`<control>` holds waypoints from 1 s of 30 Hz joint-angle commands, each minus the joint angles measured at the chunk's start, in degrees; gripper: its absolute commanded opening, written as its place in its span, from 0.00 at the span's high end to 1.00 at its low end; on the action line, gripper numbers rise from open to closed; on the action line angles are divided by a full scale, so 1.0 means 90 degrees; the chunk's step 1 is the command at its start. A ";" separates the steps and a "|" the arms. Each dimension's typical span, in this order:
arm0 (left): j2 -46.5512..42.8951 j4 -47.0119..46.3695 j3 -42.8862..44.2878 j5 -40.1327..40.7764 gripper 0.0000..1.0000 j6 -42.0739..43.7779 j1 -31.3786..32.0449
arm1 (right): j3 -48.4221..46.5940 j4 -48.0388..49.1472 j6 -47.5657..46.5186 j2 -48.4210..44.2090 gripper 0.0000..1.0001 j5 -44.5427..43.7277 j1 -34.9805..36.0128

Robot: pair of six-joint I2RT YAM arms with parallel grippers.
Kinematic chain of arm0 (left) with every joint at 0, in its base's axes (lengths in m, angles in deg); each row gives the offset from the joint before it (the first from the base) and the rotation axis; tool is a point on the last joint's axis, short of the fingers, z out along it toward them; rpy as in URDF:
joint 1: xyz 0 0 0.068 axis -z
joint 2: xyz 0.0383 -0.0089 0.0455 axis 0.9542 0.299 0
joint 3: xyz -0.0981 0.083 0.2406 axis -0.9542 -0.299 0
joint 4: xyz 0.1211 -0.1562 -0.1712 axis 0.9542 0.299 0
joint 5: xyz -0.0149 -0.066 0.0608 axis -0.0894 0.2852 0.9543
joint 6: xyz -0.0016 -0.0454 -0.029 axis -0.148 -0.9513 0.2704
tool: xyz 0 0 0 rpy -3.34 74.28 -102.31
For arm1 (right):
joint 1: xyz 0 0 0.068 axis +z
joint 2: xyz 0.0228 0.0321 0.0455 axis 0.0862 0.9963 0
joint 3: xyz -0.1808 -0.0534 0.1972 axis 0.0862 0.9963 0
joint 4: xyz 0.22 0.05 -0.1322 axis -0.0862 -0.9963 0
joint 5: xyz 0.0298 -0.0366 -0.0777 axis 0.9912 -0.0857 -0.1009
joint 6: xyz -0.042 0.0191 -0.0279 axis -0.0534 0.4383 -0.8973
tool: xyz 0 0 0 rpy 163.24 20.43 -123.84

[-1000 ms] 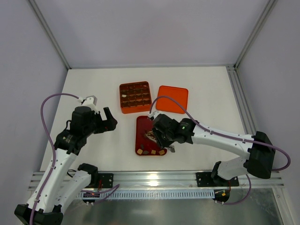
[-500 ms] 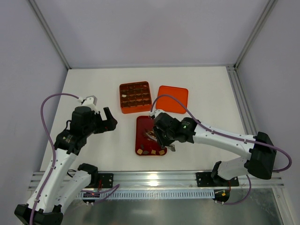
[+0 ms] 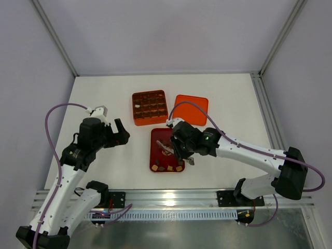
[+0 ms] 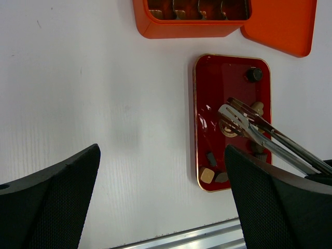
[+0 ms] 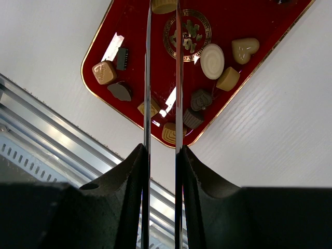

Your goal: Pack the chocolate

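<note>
Several small chocolates, such as a cream round one (image 5: 212,54) and a tan square one (image 5: 105,72), lie on the dark red tray (image 3: 155,160). My right gripper (image 3: 182,150) is shut on metal tongs (image 5: 148,78) and holds them over the tray. A tan piece (image 5: 164,5) sits between the tong tips at the view's top edge; I cannot tell if it is pinched. The tongs (image 4: 259,135) also show in the left wrist view above the tray (image 4: 207,104). My left gripper (image 3: 122,132) is open and empty, above bare table left of the tray.
An orange box with grid compartments (image 3: 149,107) stands behind the tray, some cells holding pieces. Its flat orange lid (image 3: 190,109) lies to its right. An aluminium rail (image 3: 171,197) runs along the near table edge.
My right gripper has shifted slightly right and back with the tongs, whose tips now show more clearly over the tray's middle. The left arm has not moved.
</note>
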 commanded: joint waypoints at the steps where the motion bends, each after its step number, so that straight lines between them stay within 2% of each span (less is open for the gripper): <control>1: -0.0057 -0.0135 -0.0012 0.0071 0.00 -0.0066 0.0028 | -0.0350 0.0184 -0.0116 -0.0176 0.66 0.0056 -0.0069; 19: -0.0067 -0.0125 -0.0012 0.0071 0.00 -0.0066 0.0028 | -0.0701 0.0409 -0.0273 -0.0010 0.66 0.0330 -0.0528; 30: -0.0047 -0.0135 -0.0012 0.0071 0.00 -0.0066 0.0028 | -0.1609 0.0594 -0.0566 0.0663 0.66 0.0525 -0.1182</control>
